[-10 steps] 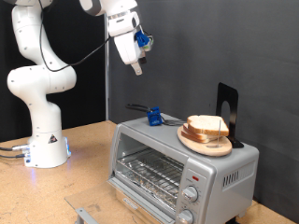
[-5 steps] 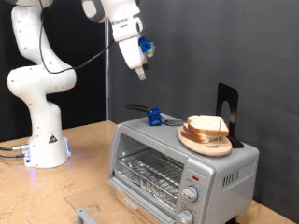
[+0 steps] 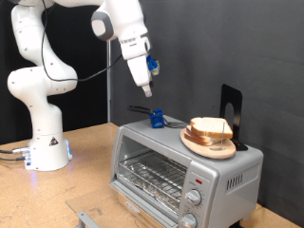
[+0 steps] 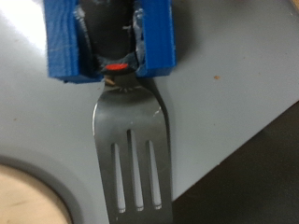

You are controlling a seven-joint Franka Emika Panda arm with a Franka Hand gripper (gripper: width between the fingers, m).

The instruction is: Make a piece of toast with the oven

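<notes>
1. nearest the camera in the exterior view is the oven (image 3: 157, 157). its glass door is folded down open, the wire rack (image 3: 152, 176) shows bare inside, and the knobs (image 3: 195, 198) sit at its right end.
2. on the oven's roof, towards the exterior view's right, a round wooden plate (image 3: 195, 142) carries the stacked slices of bread (image 3: 211, 127). the bread is on top of the oven, not in it.
3. just left of the plate on the same roof lies a slotted spatula (image 3: 155, 119) with a blue block (image 4: 110, 37) on its handle. the wrist view looks straight down on it, slotted end pointing away from the block.
4. the gripper (image 3: 147, 92) hangs directly above the spatula, apart from it and holding nothing. i cannot tell how wide its fingers stand.
5. behind the plate stands a black stand (image 3: 231, 109).
6. my reading is that the step in hand is fetching the spatula, with the bread not yet loaded. a clean pick would call for the fingers to straddle the blue block squarely, clear of the plate's rim.
</notes>
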